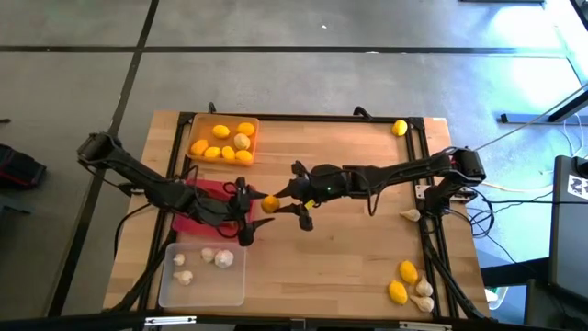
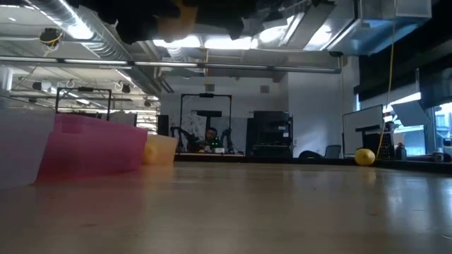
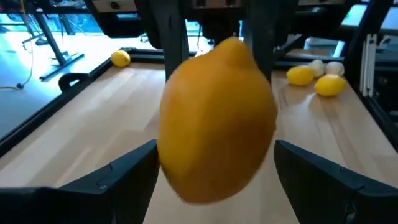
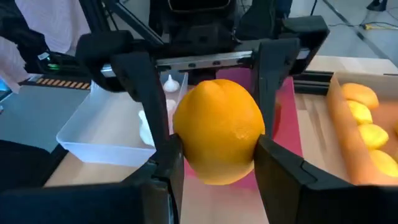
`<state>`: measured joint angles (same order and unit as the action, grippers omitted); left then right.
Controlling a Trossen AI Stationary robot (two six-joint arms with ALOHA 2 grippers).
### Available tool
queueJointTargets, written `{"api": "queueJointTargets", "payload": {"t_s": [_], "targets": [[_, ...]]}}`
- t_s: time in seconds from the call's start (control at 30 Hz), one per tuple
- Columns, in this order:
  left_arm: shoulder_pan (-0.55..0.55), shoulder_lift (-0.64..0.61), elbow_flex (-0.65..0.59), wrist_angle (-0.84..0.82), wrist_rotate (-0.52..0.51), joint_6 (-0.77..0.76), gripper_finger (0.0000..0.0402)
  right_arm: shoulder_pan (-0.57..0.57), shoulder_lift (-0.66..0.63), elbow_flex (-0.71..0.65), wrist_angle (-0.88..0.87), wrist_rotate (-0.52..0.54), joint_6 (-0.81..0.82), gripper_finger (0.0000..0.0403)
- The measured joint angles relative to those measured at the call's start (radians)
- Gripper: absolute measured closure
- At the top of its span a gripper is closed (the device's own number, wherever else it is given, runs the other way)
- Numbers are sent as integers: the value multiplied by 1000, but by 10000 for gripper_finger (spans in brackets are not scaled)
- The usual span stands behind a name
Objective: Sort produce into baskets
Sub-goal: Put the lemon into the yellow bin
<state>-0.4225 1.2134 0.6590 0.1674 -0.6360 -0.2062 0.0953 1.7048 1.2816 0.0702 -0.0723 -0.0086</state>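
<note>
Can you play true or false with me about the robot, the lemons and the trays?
1. The right hand is holding a lemon. True.
2. The left hand is squeezed shut on that lemon. False: its fingers stand wide open on either side of the lemon, not gripping it.
3. The orange tray has lemons in it. True.
4. The clear tray is full of lemons. False: it holds only a few white garlic bulbs.
5. Every lemon is already in a tray. False: some lie loose on the table, such as one lemon at the far edge.
</note>
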Motion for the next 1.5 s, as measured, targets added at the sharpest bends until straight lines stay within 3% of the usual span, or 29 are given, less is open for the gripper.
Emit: {"api": "queueJointTargets", "payload": {"t_s": [0.5,0.6,0.83,1.03,1.2,1.3,1.5], "targets": [[5,52,0,72,6,23,95,4,2,0,0,-33,12,260],[5,52,0,73,5,7,114,4,2,0,-2,-33,26,260],[5,52,0,74,0,-3,197,4,2,0,-9,-34,30,260],[5,52,0,75,1,-4,202,4,1,0,-12,-34,30,257],[5,52,0,78,9,-7,189,3,-11,0,-46,-49,28,212],[6,42,0,80,10,-31,186,-4,-72,-1,-189,-77,27,175],[13,-23,1,6,3,-79,183,-4,-178,1,-473,-14,61,136]]}}
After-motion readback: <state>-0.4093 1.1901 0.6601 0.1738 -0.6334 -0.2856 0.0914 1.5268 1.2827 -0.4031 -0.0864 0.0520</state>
